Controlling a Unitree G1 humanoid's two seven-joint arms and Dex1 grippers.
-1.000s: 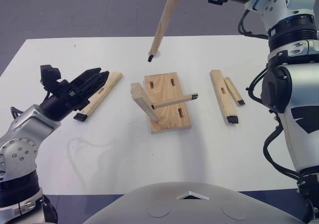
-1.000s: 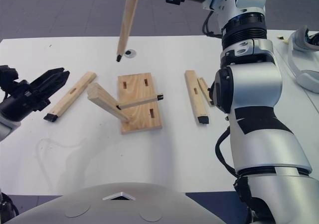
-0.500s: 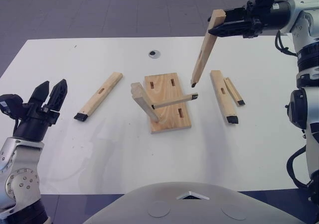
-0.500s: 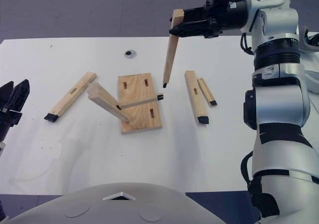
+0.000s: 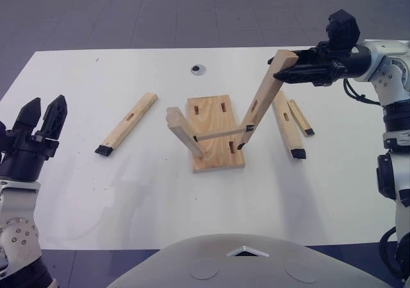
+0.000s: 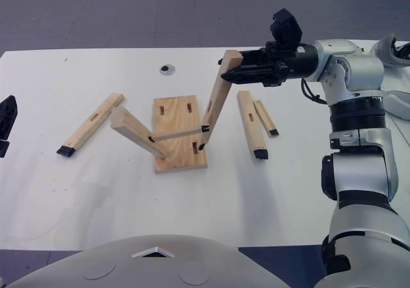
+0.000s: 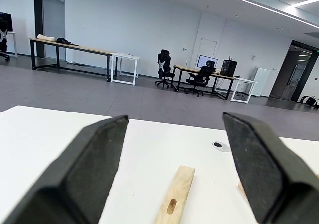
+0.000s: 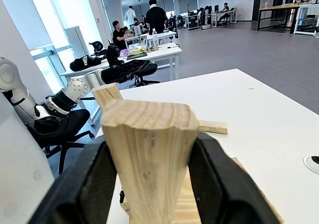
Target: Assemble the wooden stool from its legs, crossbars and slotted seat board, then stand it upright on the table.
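Right gripper (image 5: 282, 71) clenched on a leg (image 5: 261, 105) whose foot met the seat board (image 5: 211, 119), beside the mounted leg (image 5: 184, 132) and crossbar (image 5: 221, 133). Left gripper (image 5: 43, 104) spread wide; its wrist view faced a loose leg (image 7: 178, 184).

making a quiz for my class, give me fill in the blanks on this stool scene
The right end effector is shut on a wooden ____.
The left end effector is ____.
Right of the seat board lie ____ loose pieces.
Missing: leg; open; two.
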